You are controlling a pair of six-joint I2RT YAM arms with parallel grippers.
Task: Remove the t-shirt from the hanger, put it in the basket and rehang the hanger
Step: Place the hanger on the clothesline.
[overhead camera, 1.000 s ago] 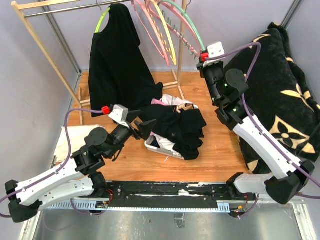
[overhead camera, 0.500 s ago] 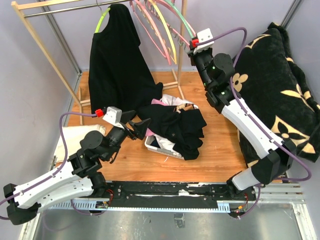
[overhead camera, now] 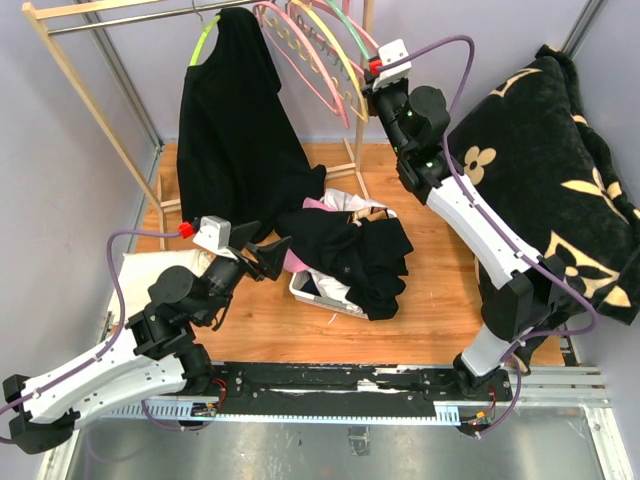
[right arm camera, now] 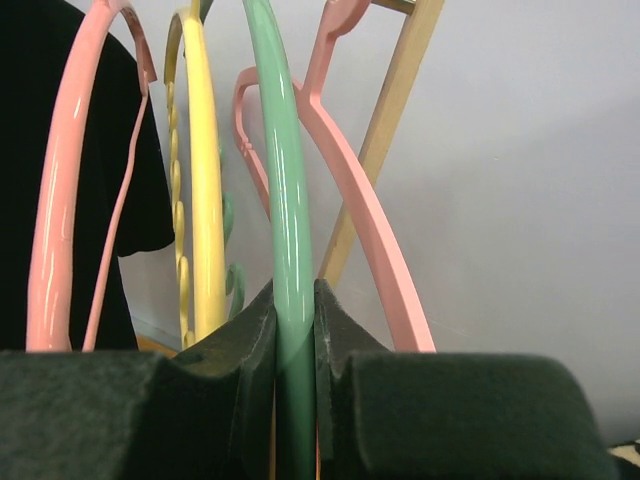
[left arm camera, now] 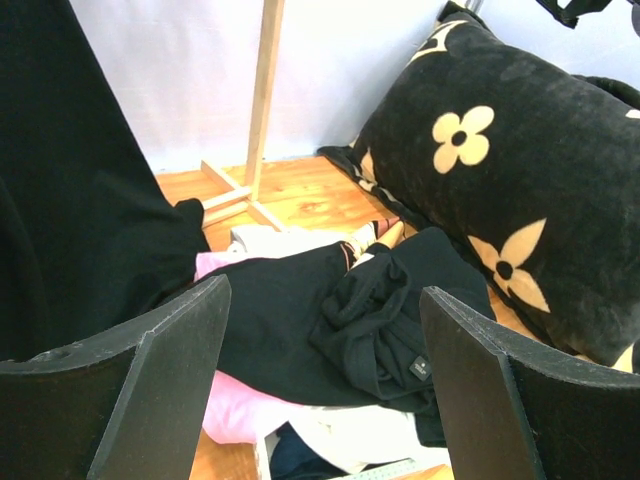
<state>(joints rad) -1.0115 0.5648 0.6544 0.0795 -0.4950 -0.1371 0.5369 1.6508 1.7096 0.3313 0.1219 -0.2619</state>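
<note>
I log: black t-shirt (overhead camera: 235,130) on its lime hanger (overhead camera: 203,45), far left. Clothes heap (overhead camera: 355,250) and patterned blanket (overhead camera: 560,170) nearby. Right gripper (right arm camera: 295,310) raised; only its wrist view shows jaws clamping a green hanger (right arm camera: 285,200) between a pink hanger (right arm camera: 378,250) and a yellow hanger (right arm camera: 205,200). Left gripper (left arm camera: 322,295) low, jaws wide, facing the heap.

Left end effector (left arm camera: 322,296) low, jaws wide apart; right end effector (right arm camera: 295,300) high, arm outstretched, tight on green hanger (right arm camera: 284,180).
</note>
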